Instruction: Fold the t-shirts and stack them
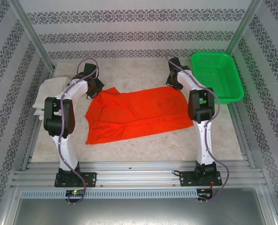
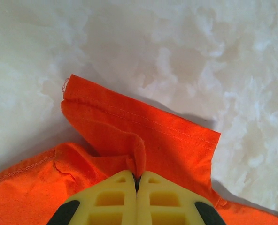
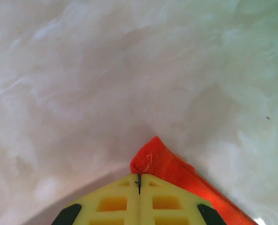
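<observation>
Two pinches on orange-red t-shirt (image 1: 143,112): L gripper (image 2: 136,177) at fold, R gripper (image 3: 139,177) at corner.

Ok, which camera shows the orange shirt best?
The top external view: the orange shirt shows nearly whole, spread between the arms. The left wrist view gives a close-up of a pinched fold, the right wrist view a pinched corner.
</observation>
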